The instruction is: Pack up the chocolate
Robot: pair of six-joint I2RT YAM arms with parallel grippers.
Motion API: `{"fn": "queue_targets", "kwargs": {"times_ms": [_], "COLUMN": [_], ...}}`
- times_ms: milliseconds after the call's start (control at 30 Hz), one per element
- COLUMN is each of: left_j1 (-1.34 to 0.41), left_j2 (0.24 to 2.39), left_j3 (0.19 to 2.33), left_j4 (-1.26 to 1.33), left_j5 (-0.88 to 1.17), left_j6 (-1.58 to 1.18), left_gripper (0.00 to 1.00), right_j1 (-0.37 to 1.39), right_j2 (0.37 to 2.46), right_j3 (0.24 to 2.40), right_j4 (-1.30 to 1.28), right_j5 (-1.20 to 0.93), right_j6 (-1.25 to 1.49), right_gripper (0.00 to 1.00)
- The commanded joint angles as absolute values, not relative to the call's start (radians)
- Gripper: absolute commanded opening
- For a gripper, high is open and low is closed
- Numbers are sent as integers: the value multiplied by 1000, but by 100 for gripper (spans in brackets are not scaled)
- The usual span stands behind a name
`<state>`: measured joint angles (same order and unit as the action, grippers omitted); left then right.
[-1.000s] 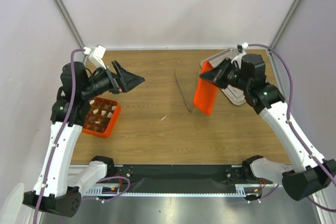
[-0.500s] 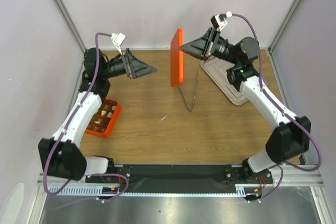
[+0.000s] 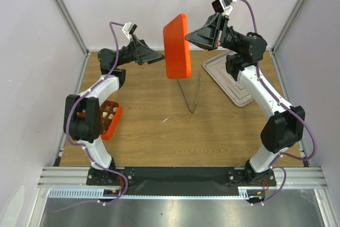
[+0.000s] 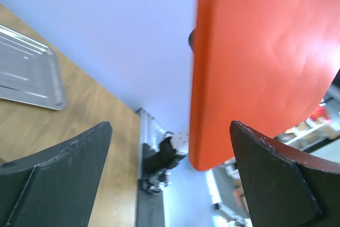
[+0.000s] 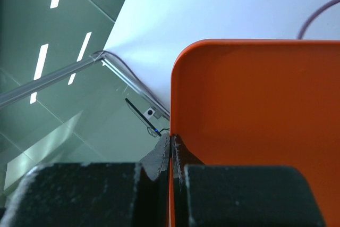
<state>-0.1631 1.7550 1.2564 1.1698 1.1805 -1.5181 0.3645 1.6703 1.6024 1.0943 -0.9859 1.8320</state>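
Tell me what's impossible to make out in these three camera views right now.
Chocolate: top view, left arm covers part of the box; pieces too small to count.
Lid: left wrist view, cut off by top and right edges.
Table: right wrist view points upward, none shows.

No text, label, brand, number or sign can be read in any view; every visible surface looks plain and unmarked.

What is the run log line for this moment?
right end effector: shut on orange lid, midair | left end effector: open, near lid | orange box: on table
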Motion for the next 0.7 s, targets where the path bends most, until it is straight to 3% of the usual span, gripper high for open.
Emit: {"fn": "queue_targets", "kwargs": {"times_ms": [0,133,333,433,533,567,667], "left_j1": [-189,-232,-275,-285,-278,-276,-259], "left_j2": [1773,1761,1778,1775,1770,1755,1709], "left_j3": [1351,1385,1378,1353,1345,1341,1304], "left_j4": [1560,1402,1543,1650,1686,1675,1611], "left_j5": [1155,1154,1117,1098,1065,1063,1060], "left_j6": [-1690,-1568,-1676,-1759,-1827,-1832,-1807], "left_gripper": [100,100,99,91,66,54,47], "right_j1": [364,368,365,354,316,299,230], "right_j2": [1666,1703,1726,1736,1721,1715,1689], "right_j3": [1646,1635,1574,1536,1459,1431,1327], "right_j4": [1175,1290,1366,1399,1326,1303,1195], "right_j5": [-982,-950,-930,-928,-966,-974,-1018], "right_j6": [1873,1948,1980,2000,1929,1915,1812], "right_gripper": [0,0,0,0,1,3,20]}}
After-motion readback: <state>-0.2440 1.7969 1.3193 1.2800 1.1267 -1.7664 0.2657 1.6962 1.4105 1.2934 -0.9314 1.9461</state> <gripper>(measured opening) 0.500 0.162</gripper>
